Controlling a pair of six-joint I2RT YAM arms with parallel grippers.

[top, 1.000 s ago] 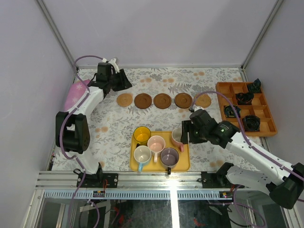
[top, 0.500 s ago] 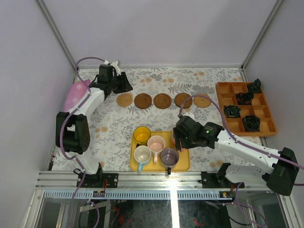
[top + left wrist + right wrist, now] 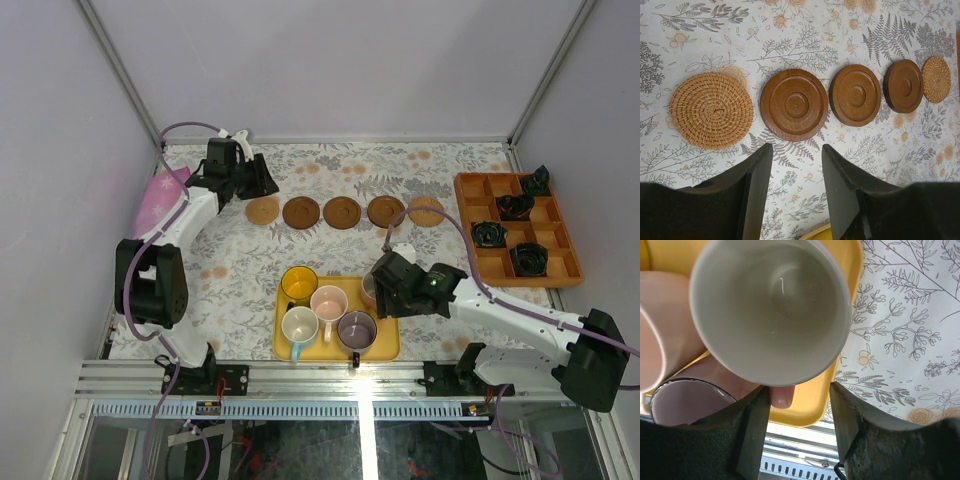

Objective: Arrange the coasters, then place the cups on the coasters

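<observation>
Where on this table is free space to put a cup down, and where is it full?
Free: the cloth between the coasters and the yellow tray; the cloth left of that tray; behind the coasters. Crowded: the yellow tray, full of cups with the right gripper over it; the orange tray, partly filled.

Looks like a robot lab cell: plain panel walls (image 3: 350, 60) boxing in the bench (image 3: 240, 270), aluminium rail (image 3: 300, 375) and loose cables (image 3: 205, 450) along its near edge.
</observation>
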